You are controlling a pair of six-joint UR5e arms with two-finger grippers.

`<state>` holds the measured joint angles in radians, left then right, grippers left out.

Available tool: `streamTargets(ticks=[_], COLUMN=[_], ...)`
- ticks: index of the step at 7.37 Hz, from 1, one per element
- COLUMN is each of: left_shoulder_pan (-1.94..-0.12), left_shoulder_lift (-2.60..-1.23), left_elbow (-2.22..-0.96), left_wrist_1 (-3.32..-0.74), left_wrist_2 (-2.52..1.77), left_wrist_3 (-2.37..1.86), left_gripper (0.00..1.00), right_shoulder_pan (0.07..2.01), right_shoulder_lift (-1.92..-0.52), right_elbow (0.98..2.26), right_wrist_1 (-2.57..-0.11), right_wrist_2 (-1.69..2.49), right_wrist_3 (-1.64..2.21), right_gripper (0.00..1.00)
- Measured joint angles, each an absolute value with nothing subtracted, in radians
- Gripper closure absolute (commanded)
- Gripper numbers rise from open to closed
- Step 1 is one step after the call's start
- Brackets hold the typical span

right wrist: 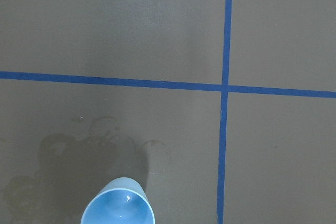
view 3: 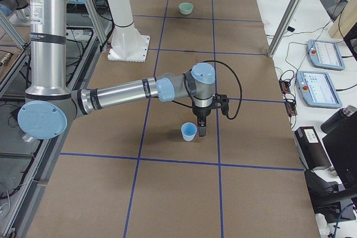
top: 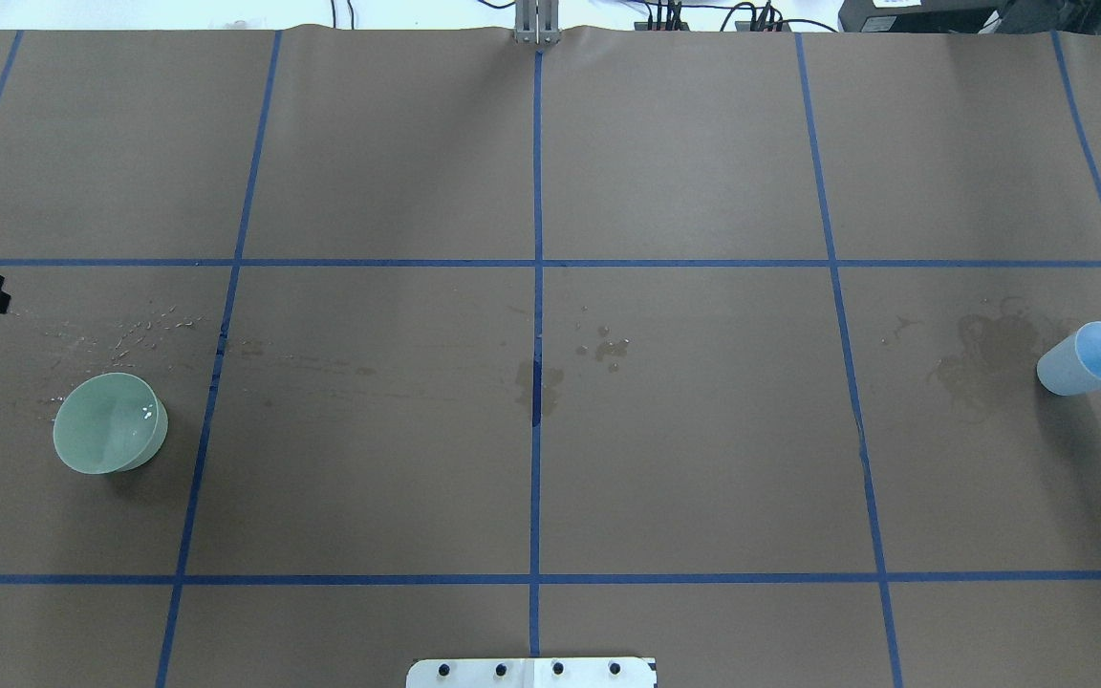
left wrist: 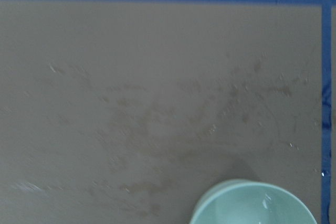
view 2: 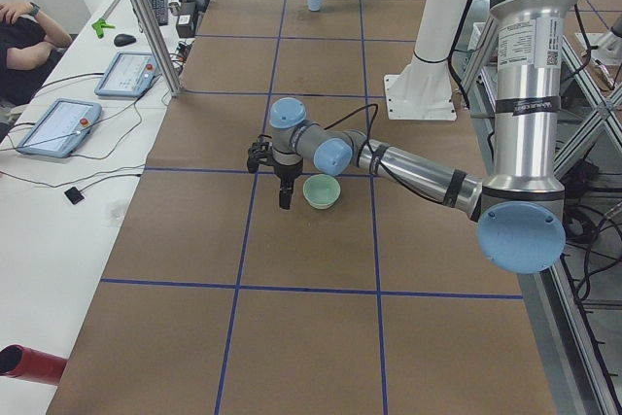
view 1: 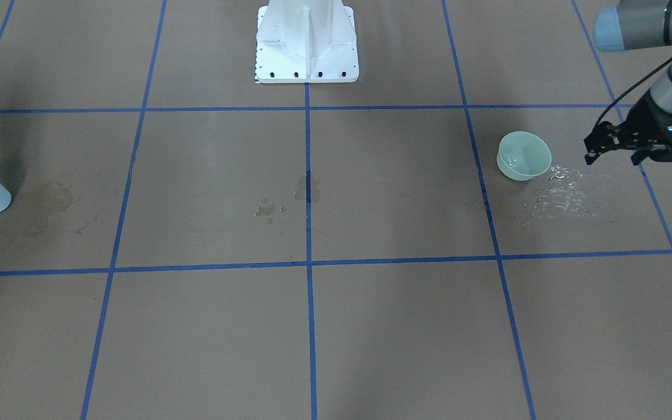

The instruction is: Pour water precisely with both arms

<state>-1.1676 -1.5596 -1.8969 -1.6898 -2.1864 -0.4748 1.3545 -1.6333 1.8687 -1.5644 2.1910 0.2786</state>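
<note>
Splashed brown worktop (top: 531,143): water (view 1: 563,189) is beaded just right of the green bowl (view 1: 524,155). Left gripper (view 1: 613,156) is seen spread, empty, far right; right gripper (view 3: 201,129) cannot be judged. Blue cup (top: 1089,358) is best grasped squarely, tilted slowly.

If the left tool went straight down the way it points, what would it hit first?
Probably the wet table beside the green bowl, not the bowl itself: the left tool points down just off its rim. Depth is unclear.
</note>
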Motion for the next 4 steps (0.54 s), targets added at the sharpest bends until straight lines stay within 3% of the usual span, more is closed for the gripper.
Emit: streamTargets(ticks=[4], left_shoulder_pan=[-1.461], left_shoulder_lift=[-1.605], left_elbow=[-1.728], left_wrist_1=[-1.576], left_wrist_2=[-2.290], left_wrist_3=[-0.100], left_gripper=[0.00], right_shoulder_pan=[1.371], right_shoulder_lift=[-1.648], right_elbow=[1.840], right_wrist_1=[-1.543], right_wrist_2=[2.272], right_wrist_3=[0.278], right_gripper=[0.00])
